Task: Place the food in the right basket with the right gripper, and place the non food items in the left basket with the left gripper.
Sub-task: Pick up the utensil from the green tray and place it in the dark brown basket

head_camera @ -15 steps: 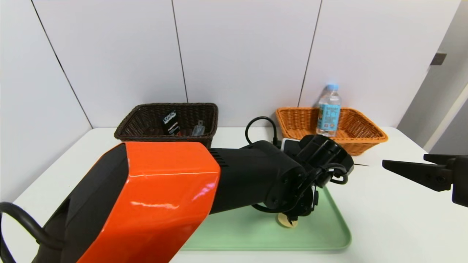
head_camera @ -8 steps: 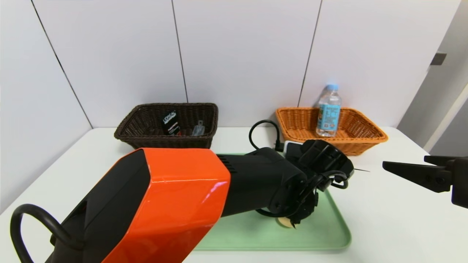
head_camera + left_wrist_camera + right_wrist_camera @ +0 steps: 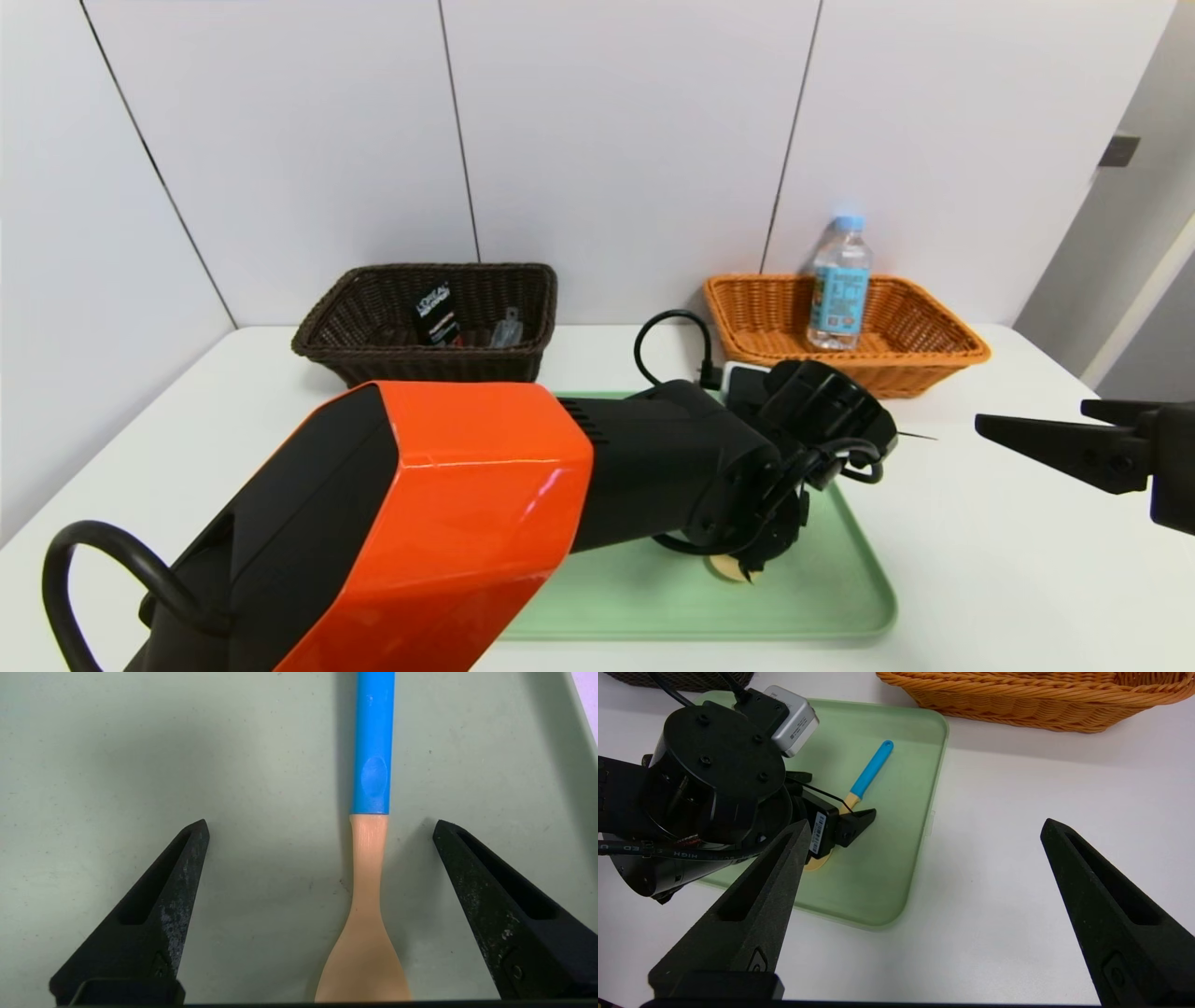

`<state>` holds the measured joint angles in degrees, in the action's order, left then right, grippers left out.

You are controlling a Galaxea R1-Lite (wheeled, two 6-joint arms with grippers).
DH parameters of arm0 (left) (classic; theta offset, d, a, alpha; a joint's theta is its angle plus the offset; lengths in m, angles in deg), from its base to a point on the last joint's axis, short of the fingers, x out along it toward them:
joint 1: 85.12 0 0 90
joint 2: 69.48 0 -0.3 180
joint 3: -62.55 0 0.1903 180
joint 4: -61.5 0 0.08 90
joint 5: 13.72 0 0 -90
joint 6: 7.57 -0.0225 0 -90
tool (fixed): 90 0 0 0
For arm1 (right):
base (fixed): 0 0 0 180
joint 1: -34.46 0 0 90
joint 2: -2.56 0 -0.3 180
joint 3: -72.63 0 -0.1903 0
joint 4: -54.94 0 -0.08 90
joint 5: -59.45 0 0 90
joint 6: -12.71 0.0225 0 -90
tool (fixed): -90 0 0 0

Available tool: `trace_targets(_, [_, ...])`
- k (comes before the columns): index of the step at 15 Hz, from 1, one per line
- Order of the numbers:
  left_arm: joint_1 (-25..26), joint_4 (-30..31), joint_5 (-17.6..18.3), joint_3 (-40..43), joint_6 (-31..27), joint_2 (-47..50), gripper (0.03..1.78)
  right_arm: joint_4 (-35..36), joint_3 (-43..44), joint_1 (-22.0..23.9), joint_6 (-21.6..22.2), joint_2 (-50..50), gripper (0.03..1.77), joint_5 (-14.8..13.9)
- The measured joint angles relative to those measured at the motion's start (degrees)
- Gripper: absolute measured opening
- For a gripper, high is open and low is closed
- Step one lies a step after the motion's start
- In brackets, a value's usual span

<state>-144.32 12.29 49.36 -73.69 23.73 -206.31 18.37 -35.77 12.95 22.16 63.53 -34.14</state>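
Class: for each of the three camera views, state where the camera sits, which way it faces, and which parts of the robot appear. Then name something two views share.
Head view: on the robot's head, facing forward and down at the table; shows the left arm and right gripper.
Left wrist view: on the left wrist, facing down at the green tray; shows the open left gripper astride the spoon.
Right wrist view: on the right wrist, facing the table; shows its own open gripper and the left arm.
Shared: both wrist views show the spoon.
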Motion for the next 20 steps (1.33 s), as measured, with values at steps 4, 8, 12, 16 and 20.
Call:
trace_targets(4, [0.0, -0.1, 0.0, 0.0, -0.1, -0.1, 1.17, 0.1, -0.1, 0.0, 0.0, 0.0, 1.70, 0.0])
trace_targets(8, [0.0, -0.1, 0.0, 0.0, 0.0, -0.2, 0.78, -0.1, -0.1, 0.0, 0.0, 0.0, 1.70, 0.0])
trace_targets(12, [0.1, -0.2, 0.0, 0.0, 0.0, -0.3, 0.06, 0.1, -0.1, 0.0, 0.0, -0.1, 1.70, -0.1])
trace_targets(16, [0.2, -0.3, 0.0, 0.0, 0.1, -0.1, 0.06, 0.1, 0.0, 0.0, 0.0, -0.1, 1.70, -0.1])
trace_targets(20, [1.5, -1.9, -0.1, 0.2, 0.1, 2.3, 0.06, 0.0, 0.0, 0.0, 0.0, -0.1, 1.70, -0.2])
